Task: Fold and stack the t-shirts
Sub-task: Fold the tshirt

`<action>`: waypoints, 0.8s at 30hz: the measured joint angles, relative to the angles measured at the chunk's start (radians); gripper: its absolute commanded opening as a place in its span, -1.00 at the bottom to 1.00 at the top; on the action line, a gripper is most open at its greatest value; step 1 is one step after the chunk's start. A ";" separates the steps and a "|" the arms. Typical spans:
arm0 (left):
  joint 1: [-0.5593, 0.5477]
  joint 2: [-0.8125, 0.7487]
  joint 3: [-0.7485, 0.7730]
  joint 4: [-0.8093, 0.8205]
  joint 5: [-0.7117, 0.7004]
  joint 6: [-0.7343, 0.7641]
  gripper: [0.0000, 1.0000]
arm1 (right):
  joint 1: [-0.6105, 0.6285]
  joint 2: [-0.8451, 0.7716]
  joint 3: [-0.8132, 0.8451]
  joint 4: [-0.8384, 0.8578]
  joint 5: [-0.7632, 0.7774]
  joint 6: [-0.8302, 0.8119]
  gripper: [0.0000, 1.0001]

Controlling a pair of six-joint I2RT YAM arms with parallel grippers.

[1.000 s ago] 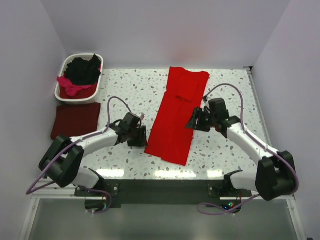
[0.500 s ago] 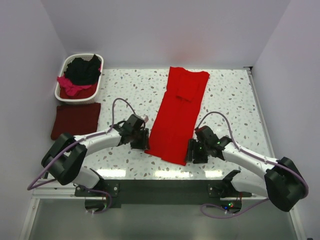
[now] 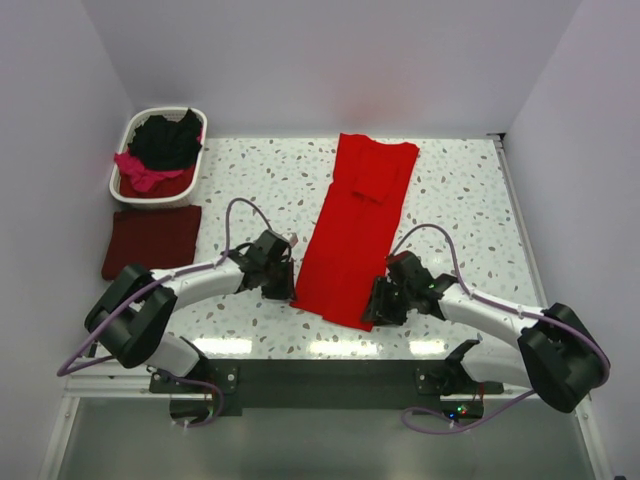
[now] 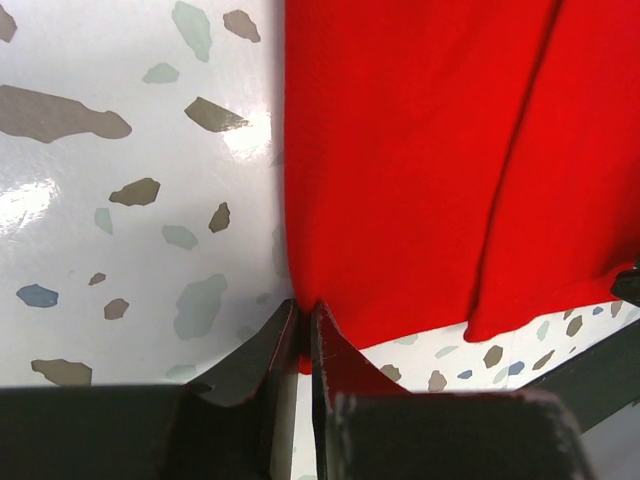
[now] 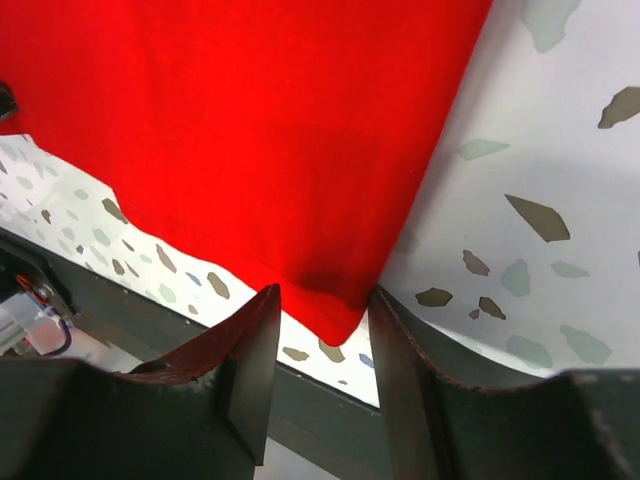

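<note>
**Top view.** We find the red shirt (image 3: 355, 225) lying flat as a long narrow strip down the middle of the surface (image 3: 460, 200). Its far end points to 12 o'clock and its near hem to 6 o'clock. A folded maroon shirt (image 3: 150, 240) lies at 9 o'clock. The basket (image 3: 150, 201) at 10 o'clock holds a black shirt (image 3: 165, 140) and a pink shirt (image 3: 135, 165). Both arms reach low and forward with elbows turned outward. The left pincer (image 3: 283, 285) sits at the near-left corner of the hem, the right pincer (image 3: 372, 305) at the near-right corner.

**Left wrist view.** The left pincer (image 4: 303, 310) is clenched on the hem corner of the red shirt. Its jaws stand all but together with cloth between them.

**Right wrist view.** The right pincer (image 5: 322, 300) is released. Its jaws stand apart and straddle the other corner, with the cloth between them but not gripped.

**Assessment.** We judge the cloth light, thin and limp. It will likely drape when raised and slide easily on the glossy surface. The two hem corners are the proper holds, with all layers taken together and lifted evenly toward 12 o'clock.
</note>
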 measured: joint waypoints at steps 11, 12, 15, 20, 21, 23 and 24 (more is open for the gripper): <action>-0.002 -0.015 -0.026 0.023 0.024 -0.018 -1.00 | 0.001 0.023 -0.012 -0.005 -0.014 -0.001 -1.00; -0.004 -0.023 -0.033 0.022 0.026 -0.026 -1.00 | 0.001 0.023 -0.012 -0.008 -0.016 -0.005 -1.00; -0.023 -0.067 -0.070 0.009 0.029 -0.045 -1.00 | 0.002 0.021 -0.007 -0.044 -0.037 -0.031 -1.00; -0.189 -0.220 -0.167 -0.092 0.013 -0.138 -1.00 | 0.020 0.011 0.017 -0.219 -0.111 -0.115 -1.00; -0.243 -0.256 -0.187 -0.121 0.010 -0.171 -1.00 | 0.037 -0.004 0.023 -0.264 -0.121 -0.130 -1.00; -0.385 -0.359 -0.224 -0.193 0.009 -0.258 -1.00 | 0.072 -0.049 0.038 -0.352 -0.141 -0.151 -1.00; -0.439 -0.403 -0.233 -0.226 0.016 -0.296 -1.00 | 0.089 -0.076 0.047 -0.389 -0.150 -0.156 -1.00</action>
